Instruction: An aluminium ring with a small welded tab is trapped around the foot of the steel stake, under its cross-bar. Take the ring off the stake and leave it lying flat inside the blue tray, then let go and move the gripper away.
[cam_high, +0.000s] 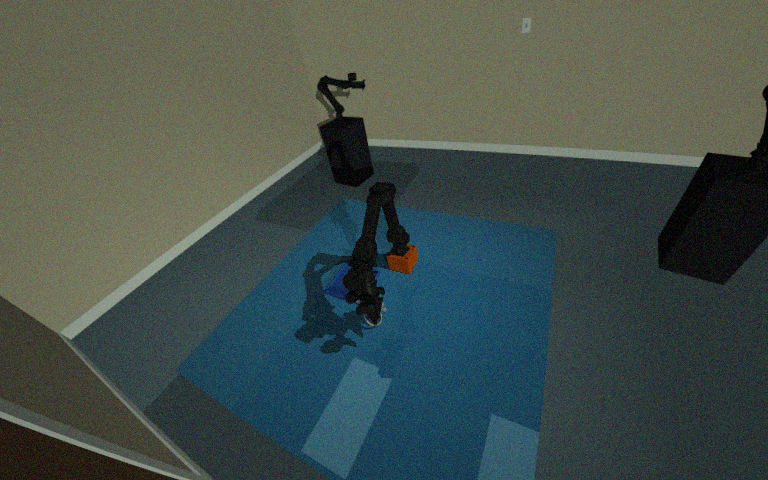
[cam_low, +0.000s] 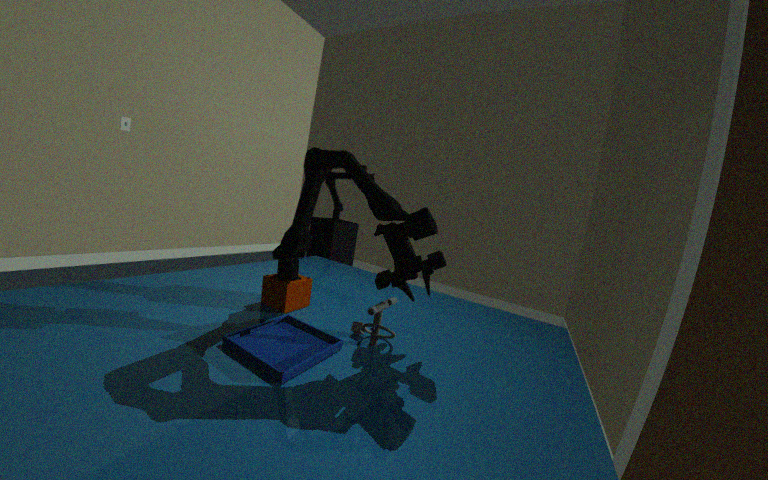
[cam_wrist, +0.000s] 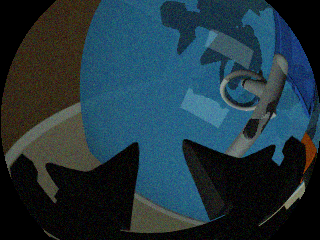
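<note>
Exterior view, left to right: blue tray with orange base block (cam_high: 403, 260) (cam_low: 286, 294) (cam_wrist: 309, 152) behind it, then ring (cam_high: 372, 325) (cam_low: 391, 332) (cam_wrist: 223, 91) around steel stake (cam_low: 374, 332) (cam_wrist: 254, 87). Cross-bar (cam_low: 382, 306) (cam_wrist: 274, 90) blocked the way up, its long axis slanting across. Ring's tab (cam_low: 356, 327) pointed roughly trayward. Gripper (cam_high: 372, 315) (cam_low: 421, 297) (cam_wrist: 160, 146) hung above and right, fingers partly open, nothing between.
</note>
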